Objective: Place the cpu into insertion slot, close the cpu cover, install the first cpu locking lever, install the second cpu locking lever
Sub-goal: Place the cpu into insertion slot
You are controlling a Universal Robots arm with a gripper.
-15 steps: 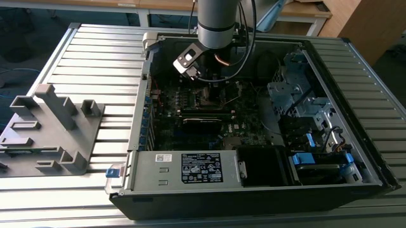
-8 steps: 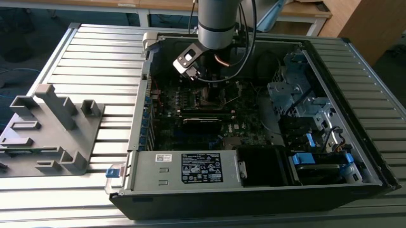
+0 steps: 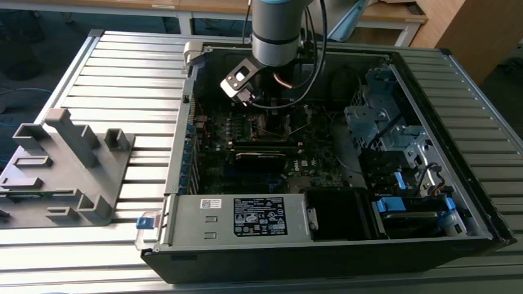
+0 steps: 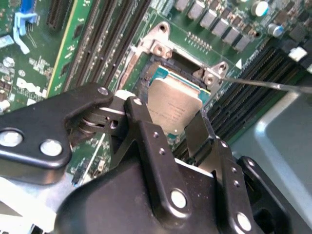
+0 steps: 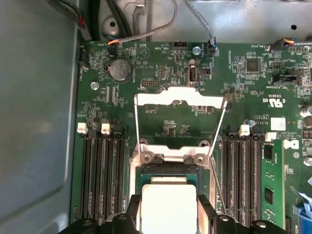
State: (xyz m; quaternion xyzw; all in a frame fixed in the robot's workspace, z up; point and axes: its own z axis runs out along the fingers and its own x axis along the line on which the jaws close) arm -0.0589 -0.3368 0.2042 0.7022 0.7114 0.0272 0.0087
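Ribbed grey metal table [image 3: 122, 67], wooden furniture [image 3: 470, 30] behind it. On the table an open black computer case [image 3: 327, 260] lies on its side, and the insertion slot [image 5: 168, 169] sits deep inside it on the green motherboard [image 5: 156, 73]. Well apart from the slot, outside the case toward the exterior view's left, stands a grey moulded fixture [image 3: 65, 165] with upright posts. Your arm [image 3: 278, 30], a smooth silver-grey tube, reaches down into the case right over the slot. The slot is a dark square well in a bright metal frame. The cpu cover [image 5: 180, 99], a thin silvery frame with a square window, is swung open and lies back on its hinge just beyond the slot. Long black memory slots [image 5: 102, 175] run along both sides of the slot, and a round coin battery [image 5: 119, 69] sits farther out, past the open cover. A thin wire locking lever [image 4: 263, 83] sticks out free from one corner of the slot. The cpu [image 5: 168, 195], flat and square with a dull pale metal lid on a green edge, lies squarely over the slot. Your gripper [image 4: 168, 122] is matte black with screw heads along its fingers [image 4: 146, 131]. Its jaws stand a chip's width apart, one finger against each of two opposite edges, pinching the cpu. You cannot tell from either wrist view whether the chip is fully seated or held just above the slot.
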